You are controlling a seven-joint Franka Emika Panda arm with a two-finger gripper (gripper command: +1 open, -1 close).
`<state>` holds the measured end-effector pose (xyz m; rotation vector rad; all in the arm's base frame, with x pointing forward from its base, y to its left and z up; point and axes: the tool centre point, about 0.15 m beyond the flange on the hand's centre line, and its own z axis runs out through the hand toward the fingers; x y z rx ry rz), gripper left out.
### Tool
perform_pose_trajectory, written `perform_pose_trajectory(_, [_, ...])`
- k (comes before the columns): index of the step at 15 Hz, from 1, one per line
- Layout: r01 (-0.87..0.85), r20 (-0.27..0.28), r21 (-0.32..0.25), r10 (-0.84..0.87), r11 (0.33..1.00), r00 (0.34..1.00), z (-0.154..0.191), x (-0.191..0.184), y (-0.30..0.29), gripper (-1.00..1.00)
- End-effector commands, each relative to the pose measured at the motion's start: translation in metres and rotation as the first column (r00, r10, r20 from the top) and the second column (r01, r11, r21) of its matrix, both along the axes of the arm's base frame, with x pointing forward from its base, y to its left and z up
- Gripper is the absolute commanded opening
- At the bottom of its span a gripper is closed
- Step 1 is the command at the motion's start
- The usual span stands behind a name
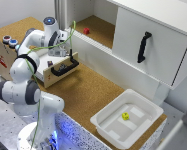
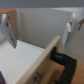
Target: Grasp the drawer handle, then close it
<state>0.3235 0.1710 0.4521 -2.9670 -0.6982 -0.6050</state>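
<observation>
The gripper hangs with its two fingers spread apart, holding nothing. In the wrist view they straddle the top edge of the drawer front, so it looks lined up to come down on the drawer handle. That short black curved bar sits on the outer face of the drawer, just below the fingers and not yet touched. The small plywood drawer stands pulled out from its wooden box, showing its white inside. Well apart, on the exterior view's right, a white bin holds a small yellow object.
</observation>
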Motion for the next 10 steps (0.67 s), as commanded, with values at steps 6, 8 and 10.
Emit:
perform_pose_trajectory(6, [0.332, -0.188, -0.014, -0.328, 0.943, 0.926, -0.06, -0.016, -0.081, 1.0])
perform_pose_trajectory(8, [0.389, -0.219, 0.009, -0.378, 0.921, 0.899, -0.077, -0.02, -0.081, 1.0])
perform_pose_trajectory(10, [0.405, -0.243, 0.018, -0.389, 0.914, 0.889, -0.094, -0.022, -0.073, 1.0])
